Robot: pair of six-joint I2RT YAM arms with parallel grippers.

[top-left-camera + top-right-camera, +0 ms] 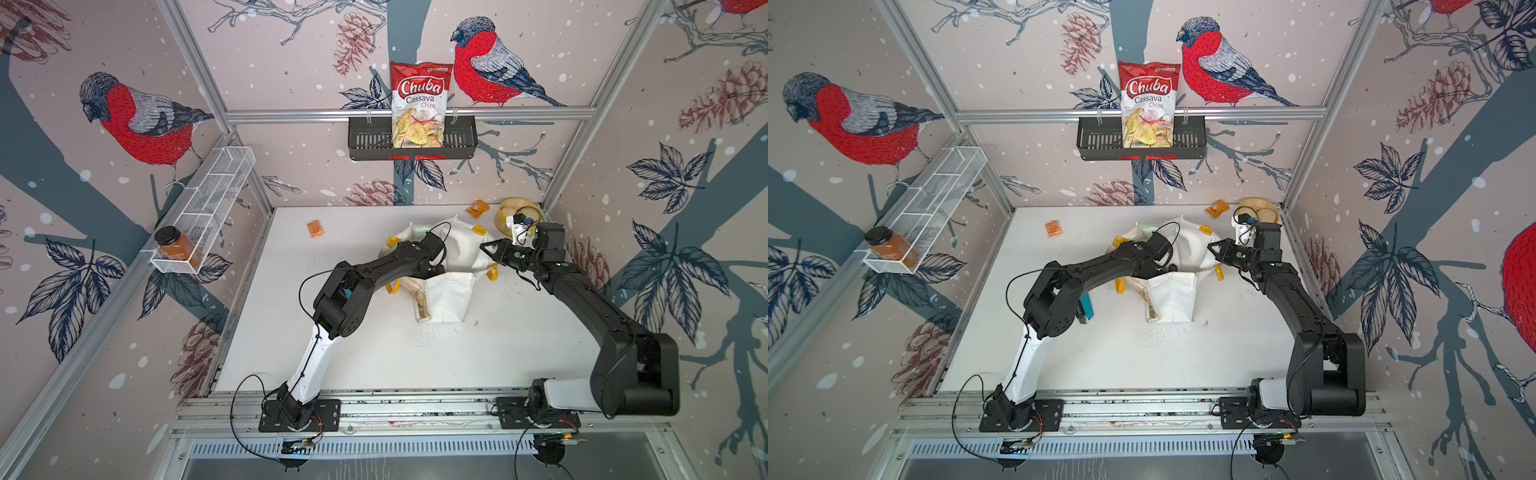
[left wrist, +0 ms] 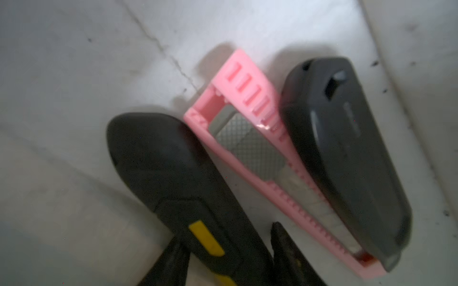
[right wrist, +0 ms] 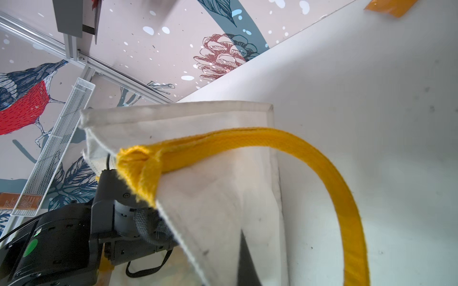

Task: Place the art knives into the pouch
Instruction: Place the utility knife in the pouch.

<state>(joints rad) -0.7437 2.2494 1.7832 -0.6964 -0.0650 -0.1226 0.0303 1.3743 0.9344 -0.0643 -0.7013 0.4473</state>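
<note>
The white pouch (image 1: 461, 241) (image 1: 1187, 245) with yellow handles (image 3: 322, 158) lies at the back middle of the table. My right gripper (image 1: 486, 248) (image 3: 230, 270) is shut on the pouch's rim fabric (image 3: 210, 198) and holds it raised. My left arm reaches into the opening, so the top views hide its gripper. In the left wrist view the left gripper (image 2: 228, 260) is open. A black art knife with a yellow slider (image 2: 173, 161) lies between its fingers on the pouch's inner fabric (image 2: 74, 99). A pink knife (image 2: 247, 138) and a grey knife (image 2: 347, 153) lie beside it.
A teal-and-black tool (image 1: 1088, 305) lies on the table under my left elbow. Orange packets (image 1: 315, 228) (image 1: 477, 208) and a yellow bowl (image 1: 515, 210) sit near the back wall. A chips bag (image 1: 417, 104) stands in a black wall basket (image 1: 365, 141). A jar (image 1: 178, 249) sits on the wire shelf at the left.
</note>
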